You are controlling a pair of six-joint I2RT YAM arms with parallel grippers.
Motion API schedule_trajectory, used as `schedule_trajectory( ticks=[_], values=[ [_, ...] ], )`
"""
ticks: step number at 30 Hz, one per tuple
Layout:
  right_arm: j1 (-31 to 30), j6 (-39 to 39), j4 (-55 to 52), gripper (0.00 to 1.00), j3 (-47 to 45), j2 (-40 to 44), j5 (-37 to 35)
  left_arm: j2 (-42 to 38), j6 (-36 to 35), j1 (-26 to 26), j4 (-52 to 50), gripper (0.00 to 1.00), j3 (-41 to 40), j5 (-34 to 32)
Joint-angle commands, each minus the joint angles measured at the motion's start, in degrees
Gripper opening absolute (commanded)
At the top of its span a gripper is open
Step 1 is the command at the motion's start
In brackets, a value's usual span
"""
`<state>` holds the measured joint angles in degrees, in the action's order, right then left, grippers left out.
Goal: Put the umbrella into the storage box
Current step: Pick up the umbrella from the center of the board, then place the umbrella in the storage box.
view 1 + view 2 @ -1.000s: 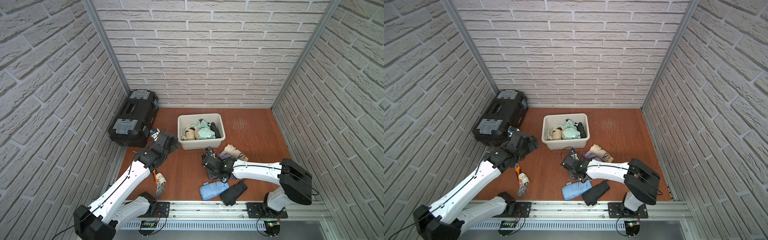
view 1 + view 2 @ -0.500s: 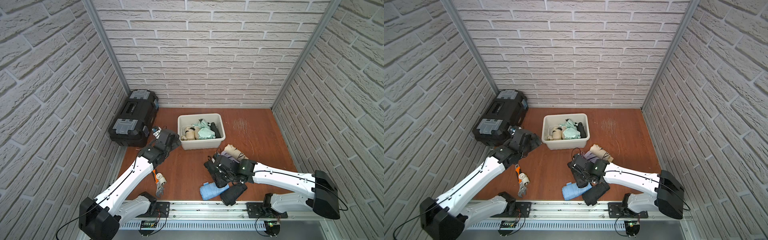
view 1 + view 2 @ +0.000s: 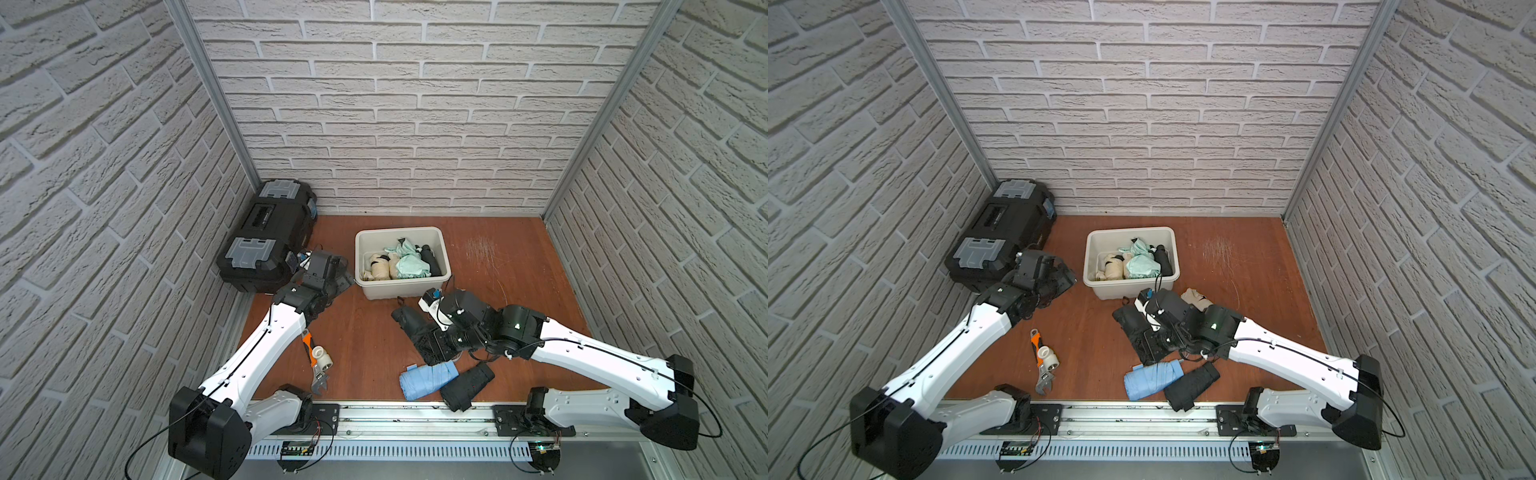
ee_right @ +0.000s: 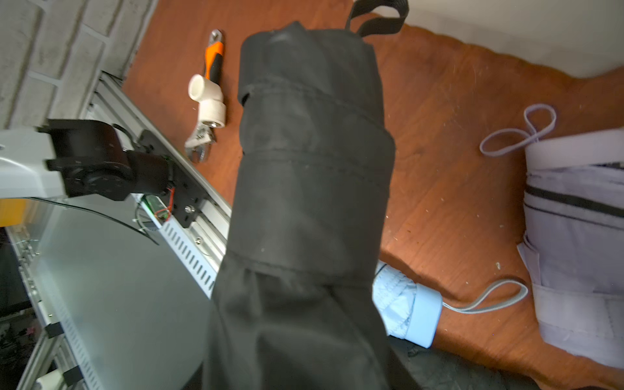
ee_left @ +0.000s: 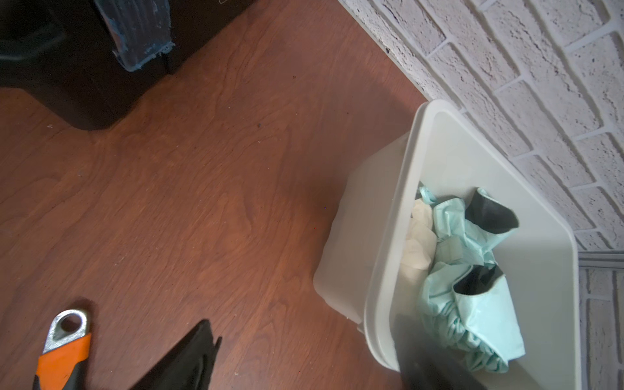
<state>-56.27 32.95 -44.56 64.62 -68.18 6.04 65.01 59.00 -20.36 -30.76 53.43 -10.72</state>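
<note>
The right fingers (image 3: 1152, 347) grip the black umbrella (image 3: 409, 324); the left fingers (image 5: 189, 358) stand open, empty. Risk: its overhanging end strikes the storage box (image 3: 399, 230) rim and slips.

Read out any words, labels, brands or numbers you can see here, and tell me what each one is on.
None can be read.
Wrench: dark marks on its metal head, too blurred.
Black toolbox: blue patch, no lettering legible.
Storage box, black umbrella: no print visible.
</note>
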Motion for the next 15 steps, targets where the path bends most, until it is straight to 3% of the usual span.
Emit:
schedule_trajectory(
  ticks=[1, 6, 15],
  values=[
    [3.24, -1.02, 3.7, 0.34, 5.62, -0.79, 2.4, 0.7, -2.5, 1.76, 4.64, 0.82, 2.03, 5.46],
    [9.15, 2.08, 7.32, 0.34, 11.33, -5.63, 4.76, 2.66, -4.52, 4.37, 7.95, 0.78, 2.29, 11.36],
    [13.11, 6.8, 11.59, 0.34, 23.79, -21.42, 5.79, 9.06, -7.98, 6.56, 10.88, 0.66, 5.12, 18.62]
  ],
)
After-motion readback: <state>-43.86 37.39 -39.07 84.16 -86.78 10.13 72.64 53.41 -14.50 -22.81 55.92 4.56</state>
